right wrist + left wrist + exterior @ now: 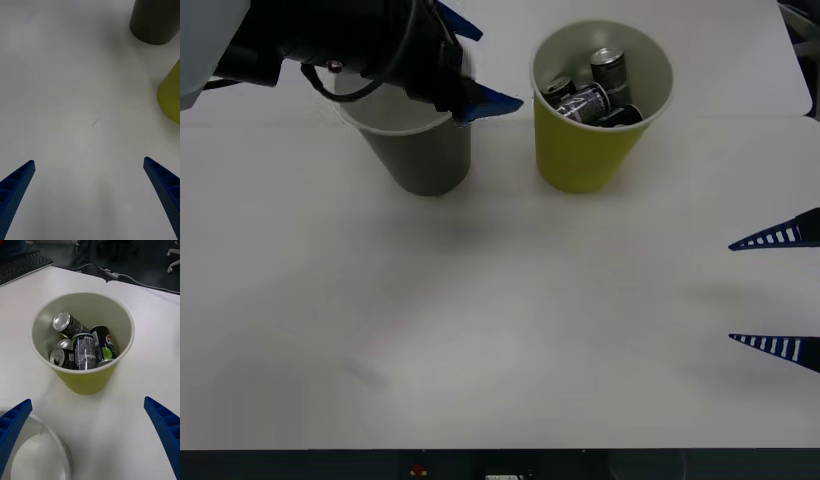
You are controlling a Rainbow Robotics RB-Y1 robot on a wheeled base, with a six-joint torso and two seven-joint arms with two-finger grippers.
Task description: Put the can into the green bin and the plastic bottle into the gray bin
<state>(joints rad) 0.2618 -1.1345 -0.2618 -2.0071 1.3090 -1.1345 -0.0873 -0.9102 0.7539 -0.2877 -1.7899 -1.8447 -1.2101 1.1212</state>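
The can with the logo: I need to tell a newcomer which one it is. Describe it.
On the white table stand two bins; look inside the green bin, among several cans. The can leans at the wall, dark, with a round red-white-blue logo and green marks; its neighbours are grayish.

Front view high above table (480,350), wrist views nearer, all sharing green bin (590,150).
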